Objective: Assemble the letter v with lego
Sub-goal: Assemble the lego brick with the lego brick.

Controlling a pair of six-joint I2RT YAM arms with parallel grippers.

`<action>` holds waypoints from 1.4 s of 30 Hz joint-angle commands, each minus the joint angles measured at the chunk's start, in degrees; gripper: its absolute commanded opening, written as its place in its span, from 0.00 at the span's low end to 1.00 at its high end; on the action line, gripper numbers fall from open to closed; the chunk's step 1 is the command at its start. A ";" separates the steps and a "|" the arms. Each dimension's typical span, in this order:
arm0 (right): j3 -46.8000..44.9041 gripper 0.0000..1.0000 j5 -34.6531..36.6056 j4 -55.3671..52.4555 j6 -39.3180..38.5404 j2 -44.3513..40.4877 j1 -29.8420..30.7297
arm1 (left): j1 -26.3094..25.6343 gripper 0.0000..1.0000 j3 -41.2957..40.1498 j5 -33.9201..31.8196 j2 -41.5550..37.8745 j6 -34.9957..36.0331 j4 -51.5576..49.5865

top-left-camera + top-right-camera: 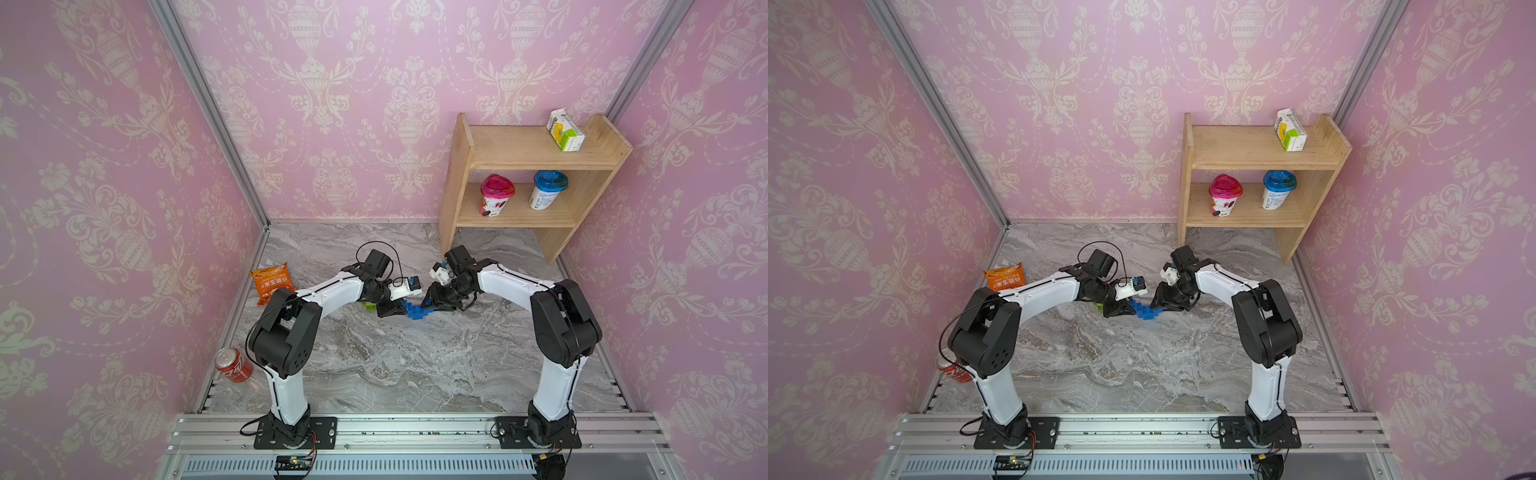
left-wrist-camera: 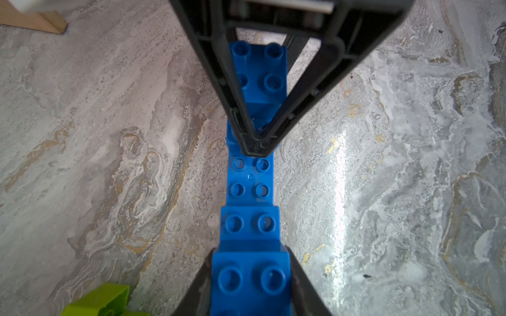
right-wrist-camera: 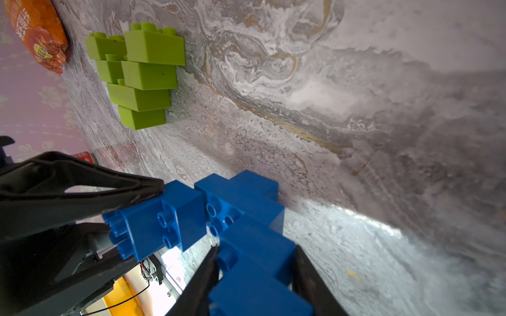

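A stepped row of blue lego [image 1: 414, 312] hangs just above the marble table between my two grippers. In the left wrist view the blue lego [image 2: 250, 188] dips in the middle and rises toward both ends. My left gripper [image 2: 250, 255] is shut on the near end brick. My right gripper [image 2: 256, 147] is shut on the far end. The right wrist view shows my right gripper [image 3: 254, 262] clamping blue bricks and my left gripper [image 3: 153, 191] pinching another blue block. A stack of lime green lego [image 3: 139, 74] lies on the table behind the left gripper.
An orange snack bag [image 1: 272, 284] lies at the table's left edge and a red can [image 1: 232, 365] lies nearer the front left. A wooden shelf [image 1: 469, 195] with two cups and a carton stands at the back right.
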 commanded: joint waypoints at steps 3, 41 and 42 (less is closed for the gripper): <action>-0.58 0.43 -0.62 -0.35 -0.85 1.14 -0.36 | 0.39 0.24 0.35 -0.08 -0.05 1.82 -2.79; -0.90 0.43 -0.70 0.05 -0.75 1.84 -0.48 | -2.60 0.25 1.72 -5.41 3.10 -0.20 -6.75; -0.85 0.43 -0.73 0.10 -0.76 1.84 -0.48 | -2.59 0.25 1.81 -5.60 3.01 -0.17 -6.71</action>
